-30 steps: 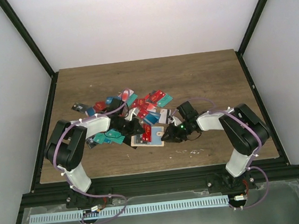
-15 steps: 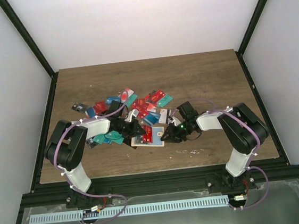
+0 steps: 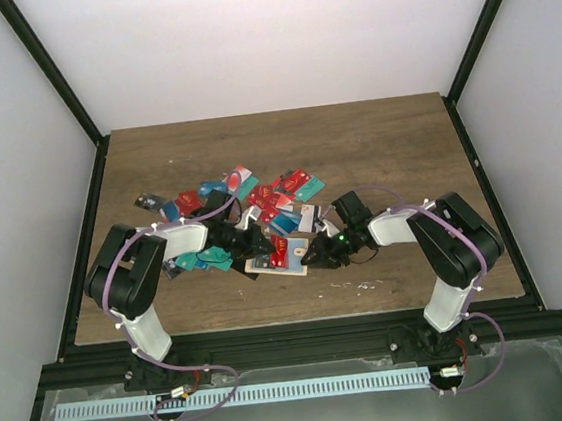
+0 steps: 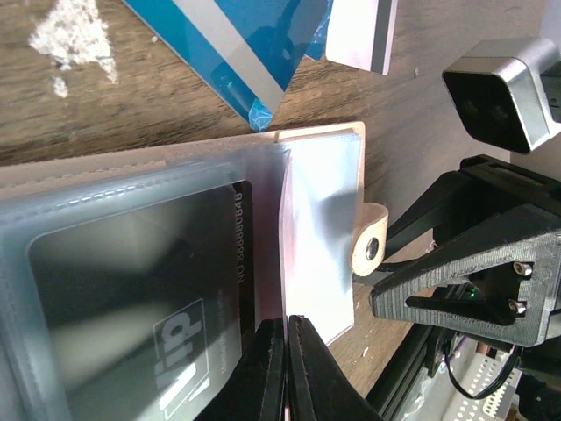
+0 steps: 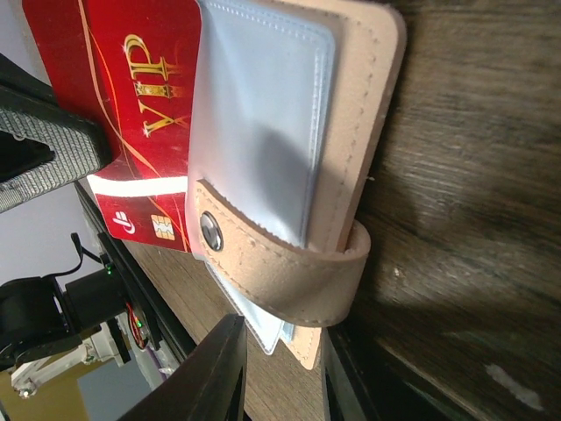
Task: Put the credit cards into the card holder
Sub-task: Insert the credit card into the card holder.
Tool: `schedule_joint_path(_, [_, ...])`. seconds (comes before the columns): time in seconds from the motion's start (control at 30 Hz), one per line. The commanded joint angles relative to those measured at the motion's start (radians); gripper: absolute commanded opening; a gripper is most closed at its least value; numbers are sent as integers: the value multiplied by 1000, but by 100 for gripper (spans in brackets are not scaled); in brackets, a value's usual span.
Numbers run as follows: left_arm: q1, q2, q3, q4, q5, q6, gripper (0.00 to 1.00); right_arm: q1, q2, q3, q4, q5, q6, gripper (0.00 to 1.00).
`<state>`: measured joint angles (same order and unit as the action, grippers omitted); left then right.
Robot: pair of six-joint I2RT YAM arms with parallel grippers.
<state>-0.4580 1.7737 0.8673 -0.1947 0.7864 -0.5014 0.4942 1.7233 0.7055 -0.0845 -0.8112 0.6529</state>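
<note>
Since a moment ago, the right pincer [image 3: 313, 256] has slid a little toward the left edge of the tabletop [image 3: 384, 139]. It is now closer to the small tan leather-like folding card holder [image 5: 368, 132].

The card holder lies open by the near edge, about halfway between the left and right edges. It is just in front of the pile of thin plastic credit cards [image 3: 260, 198].

The left pincer [image 4: 287, 355] is pressed together on the red card. The right pincer's fingers sit on each side of the edge by the snap tab [image 5: 272, 263], but I cannot tell if they squeeze it.

I think the step now is sliding the red card into a clear pocket while holding the card holder still. Next, the left pincer must push the red card further into its pocket and let go.

A shiny black card [image 4: 131, 298] sits inside one clear pocket. A red card with gold letters [image 5: 131, 96] sticks out beside another.
</note>
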Motion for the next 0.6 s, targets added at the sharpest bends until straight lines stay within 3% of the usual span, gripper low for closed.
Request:
schedule_joint_path(0.0, [1, 3, -23, -28, -32, -16, 4, 7, 24, -6, -7, 38, 12, 27])
schedule_joint_path(0.57, [21, -32, -106, 5, -73, -190, 4, 6, 69, 9, -3, 23, 36, 26])
